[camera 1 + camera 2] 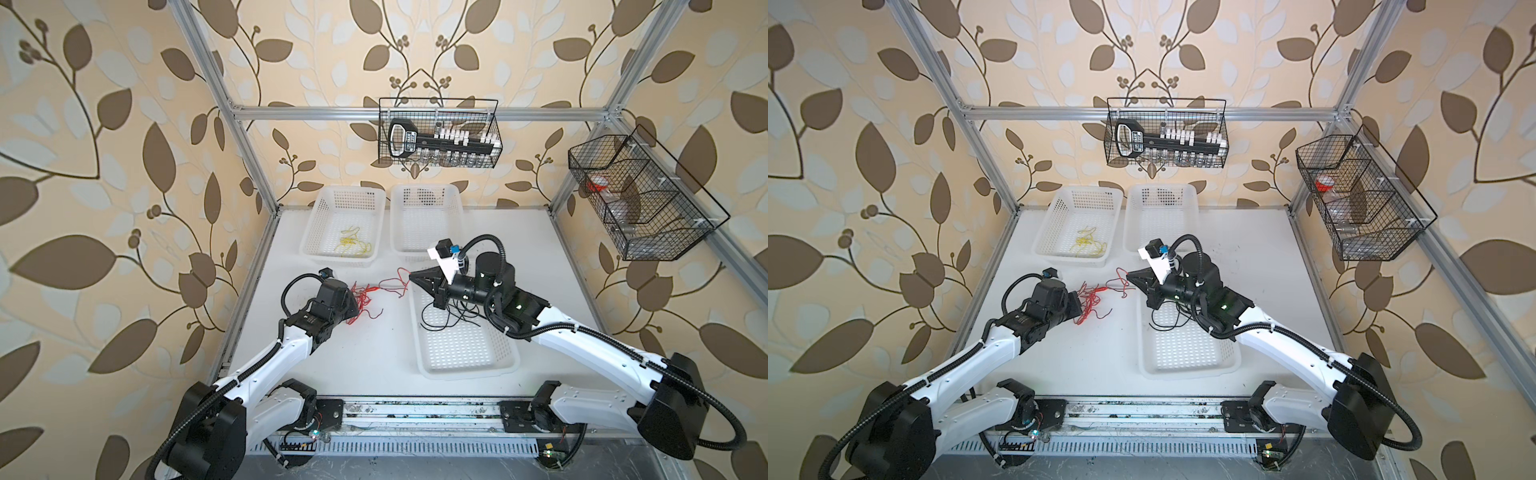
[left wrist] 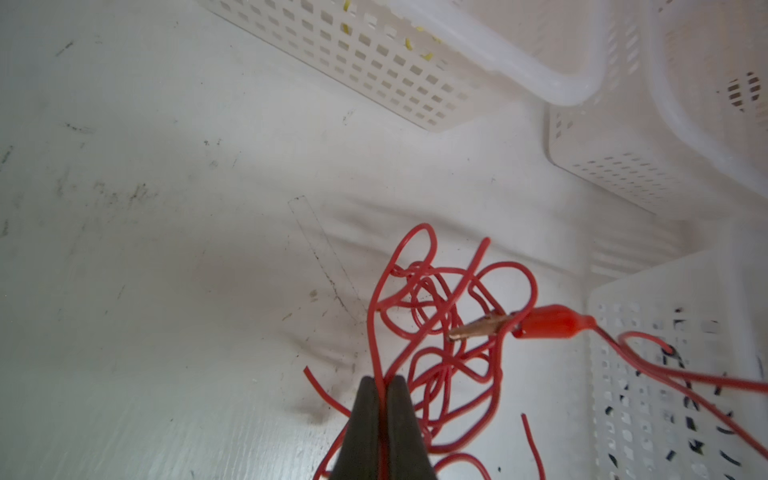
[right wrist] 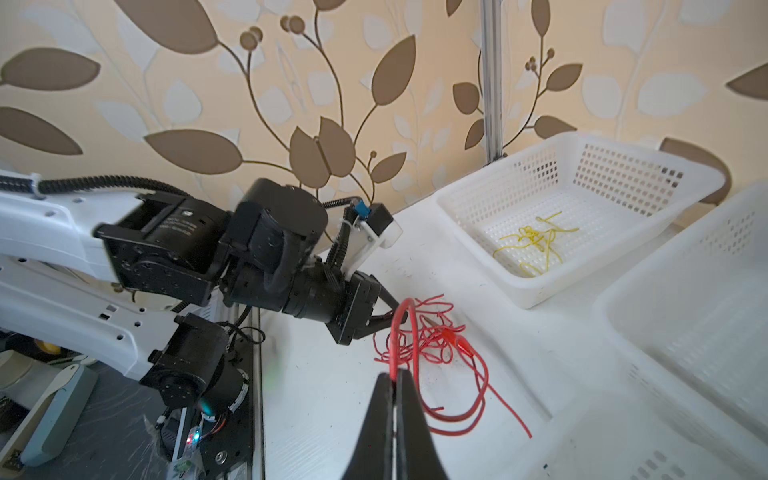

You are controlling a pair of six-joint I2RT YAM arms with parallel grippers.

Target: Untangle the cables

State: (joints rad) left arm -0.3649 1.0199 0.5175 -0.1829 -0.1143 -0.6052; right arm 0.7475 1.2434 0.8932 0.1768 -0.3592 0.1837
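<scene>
Both sets of jaws pinch the red cables point(image 1: 366, 300) near the middle of the tabletop point(image 1: 365, 361), so they should pull apart slowly, not yank.

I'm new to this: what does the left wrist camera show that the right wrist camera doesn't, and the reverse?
Only the left wrist view: black cables, glimpsed through the wall of the near basket.

Only the right wrist view: the left arm seen from outside, the leaf wallpaper, and the right gripper shut on a red loop.

Both: the red cables tangled on the table, their red clip, the left gripper pinching a strand, and the far basket holding yellow cables.
</scene>
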